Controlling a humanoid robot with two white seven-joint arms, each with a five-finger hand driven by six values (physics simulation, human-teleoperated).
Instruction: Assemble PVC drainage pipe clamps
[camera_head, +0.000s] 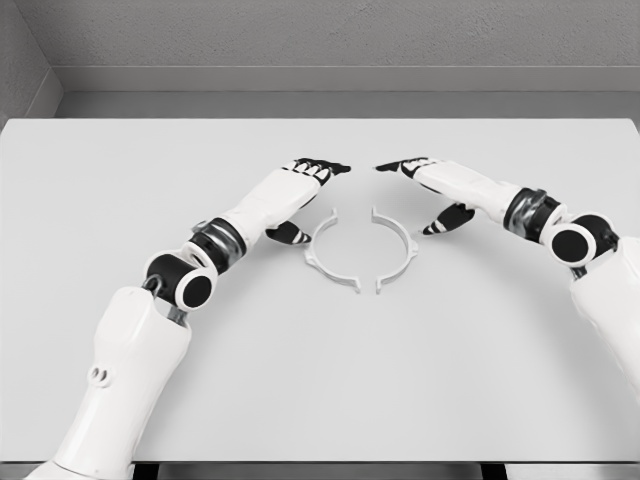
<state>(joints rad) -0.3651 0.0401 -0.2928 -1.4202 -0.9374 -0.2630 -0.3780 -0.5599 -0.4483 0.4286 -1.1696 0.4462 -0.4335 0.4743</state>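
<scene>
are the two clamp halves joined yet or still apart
Apart. The left clamp half and right clamp half lie facing each other on the table, with gaps at both ends.

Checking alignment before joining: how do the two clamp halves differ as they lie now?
The left half opens rightward; the right half opens leftward. The left half sits nearer the left hand, the right half nearer the right hand. Both are white half-rings, flat on the table, apart.
</scene>
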